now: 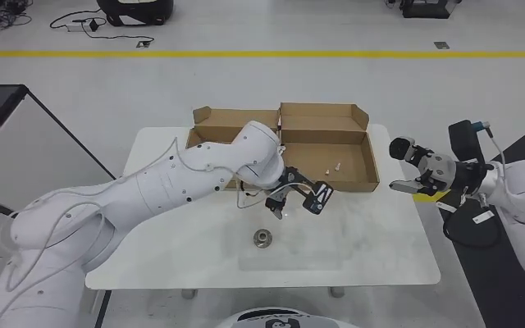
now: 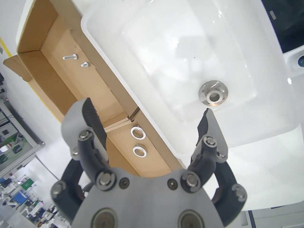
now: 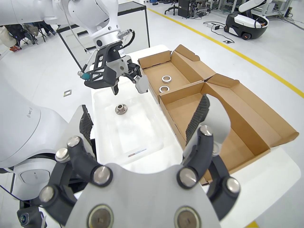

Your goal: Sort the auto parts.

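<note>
Spread wide and holding nothing, the left gripper (image 2: 147, 110) hangs over the white table (image 1: 369, 246), just in front of two open cardboard boxes; its ribbed black pads (image 2: 93, 119) stand well apart, and in the top view it (image 1: 299, 197) sits at the end of the big white arm that reaches across the left-hand box.

Both boxes stand side by side, touching, along the table's far edge, flaps raised; the left-hand box (image 3: 154, 66) is partly hidden from above by the arm, while the right-hand box (image 1: 324, 123) lies in plain sight.

Off the table's right edge the right gripper (image 1: 404, 168) is held in the air, its fingers likewise parted around empty space, as its own wrist view (image 3: 144, 105) shows.

One metal flange (image 1: 262, 238) rests on the table's shallow sunken middle, on the robot's side of the left gripper and apart from it, touching neither box; its round collar points upward (image 2: 213, 93).

Two pale rings (image 2: 138, 133) lie flat, just beside each other, on the floor of the left-hand box, near the end that meets its neighbour.

Two small silver bolts (image 2: 70, 57) lie close together on the floor of the right-hand box.
</note>
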Robot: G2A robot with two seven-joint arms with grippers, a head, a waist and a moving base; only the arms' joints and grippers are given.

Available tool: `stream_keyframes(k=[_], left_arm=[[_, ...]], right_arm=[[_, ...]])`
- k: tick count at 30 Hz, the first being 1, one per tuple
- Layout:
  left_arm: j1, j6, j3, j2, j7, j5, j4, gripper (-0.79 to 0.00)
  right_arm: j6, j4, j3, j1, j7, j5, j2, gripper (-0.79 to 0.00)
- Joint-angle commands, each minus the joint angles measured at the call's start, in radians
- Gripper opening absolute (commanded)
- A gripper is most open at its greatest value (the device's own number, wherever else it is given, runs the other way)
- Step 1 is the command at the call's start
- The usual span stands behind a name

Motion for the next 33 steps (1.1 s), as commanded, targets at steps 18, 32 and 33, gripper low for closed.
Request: stream_keyframes(k=[18, 32, 33], left_arm=[[0.059, 0.024, 0.0, -0.018, -0.021, 0.017, 0.01, 0.0], [0.089, 0.003, 0.0, -0.014, 0.001, 0.065, -0.004, 0.0], [0.096, -0.007, 0.0, -0.012, 0.011, 0.07, -0.006, 0.0]], right_arm=[[0.0, 0.0, 0.0, 0.0, 0.0, 0.0, 0.0, 0.0], [0.0, 0.0, 0.0, 0.0, 0.0, 0.0, 0.0, 0.0], [0.0, 0.0, 0.0, 0.0, 0.0, 0.0, 0.0, 0.0]])
